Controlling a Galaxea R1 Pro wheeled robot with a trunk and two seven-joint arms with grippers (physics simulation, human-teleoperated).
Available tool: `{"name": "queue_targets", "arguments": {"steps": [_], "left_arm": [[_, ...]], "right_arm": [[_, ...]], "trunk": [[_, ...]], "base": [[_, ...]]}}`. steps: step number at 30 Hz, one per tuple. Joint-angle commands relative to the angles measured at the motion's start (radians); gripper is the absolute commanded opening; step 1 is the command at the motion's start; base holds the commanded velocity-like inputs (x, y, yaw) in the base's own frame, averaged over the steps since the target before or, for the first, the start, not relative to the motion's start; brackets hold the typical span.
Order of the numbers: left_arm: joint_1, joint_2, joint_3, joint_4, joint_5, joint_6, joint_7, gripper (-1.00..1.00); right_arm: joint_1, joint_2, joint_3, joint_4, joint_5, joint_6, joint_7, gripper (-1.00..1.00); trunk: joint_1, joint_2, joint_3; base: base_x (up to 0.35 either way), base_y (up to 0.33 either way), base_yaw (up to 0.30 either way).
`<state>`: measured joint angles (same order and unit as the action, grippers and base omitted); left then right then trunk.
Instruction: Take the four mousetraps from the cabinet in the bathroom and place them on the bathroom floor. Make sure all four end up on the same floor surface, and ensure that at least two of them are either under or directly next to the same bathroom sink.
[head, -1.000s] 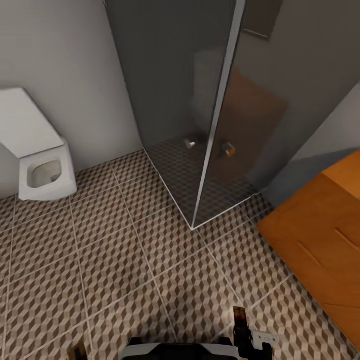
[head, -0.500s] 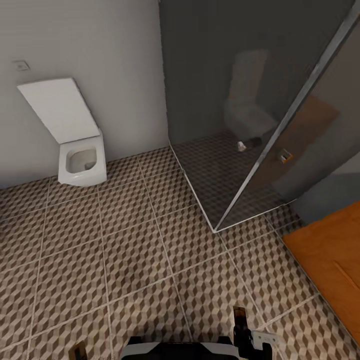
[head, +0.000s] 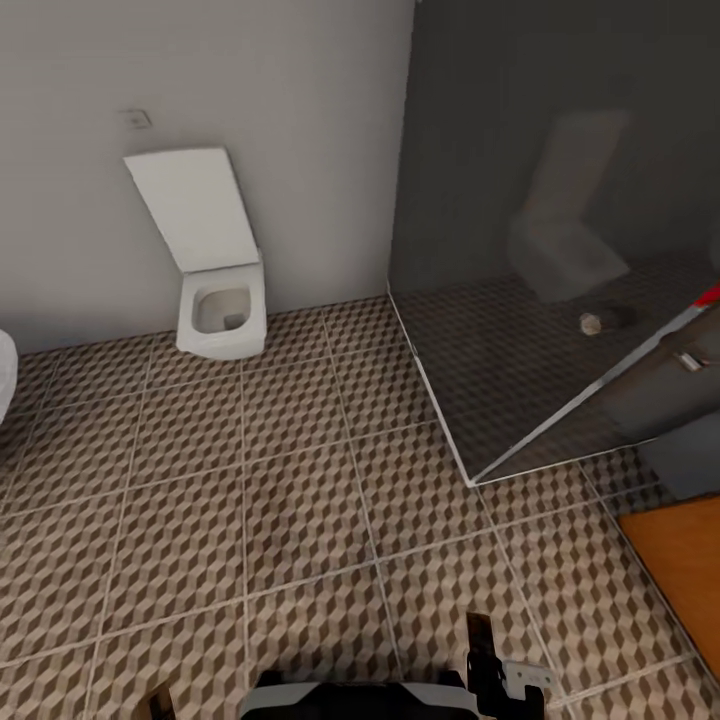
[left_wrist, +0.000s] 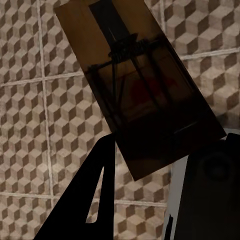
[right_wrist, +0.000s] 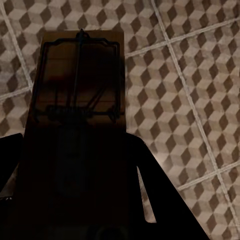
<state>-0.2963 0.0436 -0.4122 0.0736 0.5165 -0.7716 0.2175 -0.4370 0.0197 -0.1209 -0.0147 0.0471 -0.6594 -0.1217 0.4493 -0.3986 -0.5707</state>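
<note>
You hold one mousetrap (left_wrist: 137, 97) in the left tool (left_wrist: 150, 160) and another mousetrap (right_wrist: 80, 110) in the right tool (right_wrist: 75, 200), both over the bathroom floor (head: 300, 480), so neither is set down yet and only the edge of a sink is in sight.

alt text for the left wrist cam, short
A brown wooden mousetrap with dark wire and a red mark is held between the left gripper's dark fingers, above the cube-patterned bathroom floor.
</note>
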Motion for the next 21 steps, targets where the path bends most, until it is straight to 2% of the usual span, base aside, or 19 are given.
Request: {"name": "queue_targets", "arguments": {"steps": [1, 12, 21], "left_arm": [[-0.001, -0.001, -0.008, 0.003, -0.001, -0.003, 0.008, -1.00], [-0.001, -0.001, -0.008, 0.004, -0.001, -0.003, 0.008, -1.00], [-0.001, -0.001, -0.008, 0.003, -0.001, -0.003, 0.008, -1.00]], "right_arm": [[0.000, 0.000, -0.006, 0.001, 0.003, -0.003, -0.003, -1.00], [0.000, 0.000, -0.006, 0.001, 0.003, -0.003, -0.003, -1.00], [0.000, 0.000, -0.006, 0.001, 0.003, -0.003, -0.003, -1.00]], "trunk": [[0.001, -0.001, -0.001], [0.001, -0.001, -0.005], [0.001, -0.001, -0.003]], "base": [[0.151, 0.114, 0.281], [0.151, 0.114, 0.273], [0.151, 0.114, 0.173]]}}
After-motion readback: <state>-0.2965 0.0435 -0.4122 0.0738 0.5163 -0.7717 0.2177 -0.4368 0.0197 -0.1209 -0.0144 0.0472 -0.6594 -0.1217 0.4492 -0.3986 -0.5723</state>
